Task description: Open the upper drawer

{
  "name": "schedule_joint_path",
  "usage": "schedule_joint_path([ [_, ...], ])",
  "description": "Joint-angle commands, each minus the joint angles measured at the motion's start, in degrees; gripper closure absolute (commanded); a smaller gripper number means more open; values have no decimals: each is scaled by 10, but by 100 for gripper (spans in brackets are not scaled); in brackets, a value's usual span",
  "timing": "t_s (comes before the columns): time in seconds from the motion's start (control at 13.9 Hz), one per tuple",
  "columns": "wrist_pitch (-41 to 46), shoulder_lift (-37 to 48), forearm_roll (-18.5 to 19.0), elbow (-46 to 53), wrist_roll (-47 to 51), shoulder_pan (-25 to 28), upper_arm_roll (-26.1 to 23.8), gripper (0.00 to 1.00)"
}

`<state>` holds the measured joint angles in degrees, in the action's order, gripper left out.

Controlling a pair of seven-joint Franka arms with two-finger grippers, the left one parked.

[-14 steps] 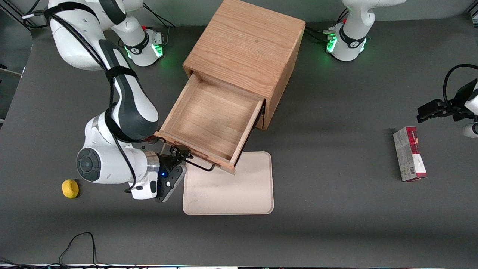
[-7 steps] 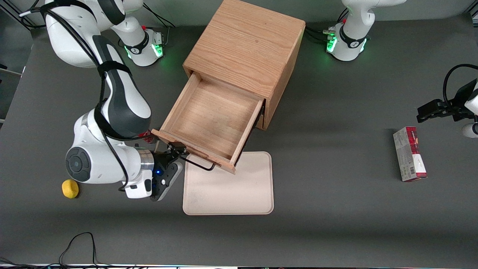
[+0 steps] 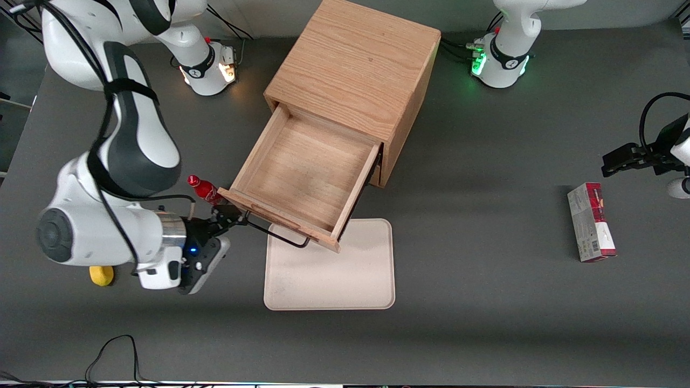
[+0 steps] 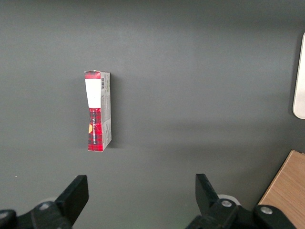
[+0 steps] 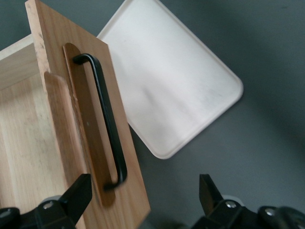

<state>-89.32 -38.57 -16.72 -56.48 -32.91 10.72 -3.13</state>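
The upper drawer (image 3: pixel 307 172) of the light-oak cabinet (image 3: pixel 356 70) stands pulled far out, and its inside is bare. Its black wire handle (image 3: pixel 280 234) runs along the drawer front, over the edge of the tray. My right gripper (image 3: pixel 232 216) is open and holds nothing. It sits just off the handle's end that lies toward the working arm's end of the table. In the right wrist view the drawer front (image 5: pixel 62 119) and the handle (image 5: pixel 107 124) lie ahead of the gripper (image 5: pixel 143 195), with the handle's near end close to the gap between the spread fingers. The lower drawer is hidden under the upper one.
A cream tray (image 3: pixel 334 275) lies on the table in front of the drawer and shows in the right wrist view (image 5: pixel 171 90). A small red bottle (image 3: pixel 204 189) stands beside the drawer's corner. A yellow object (image 3: pixel 101 275) lies by my arm. A red box (image 3: pixel 590 221) lies toward the parked arm's end.
My gripper has slid off along the handle toward the working arm's end of the table, and the arm has swung away with it, uncovering the red bottle. The drawer stays pulled out.
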Motion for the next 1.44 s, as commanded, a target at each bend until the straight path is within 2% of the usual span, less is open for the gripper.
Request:
schedule_joint_path([
  [0.0, 16, 80, 42, -75, 6, 0, 21, 0],
  [0.14, 0, 138, 80, -151, 17, 1, 25, 0],
  [0.36, -22, 204, 82, -241, 47, 2, 57, 0],
  [0.65, -72, 304, 109, -378, 166, 2, 72, 0],
  [0.79, -92, 355, 111, -445, 250, 2, 79, 0],
  [1.0, -76, 368, 111, -455, 317, 2, 79, 0],
  [1.22, -45, 373, 111, -432, 320, 1, 98, 0],
  [1.36, -43, 387, 124, -427, 320, 2, 103, 0],
])
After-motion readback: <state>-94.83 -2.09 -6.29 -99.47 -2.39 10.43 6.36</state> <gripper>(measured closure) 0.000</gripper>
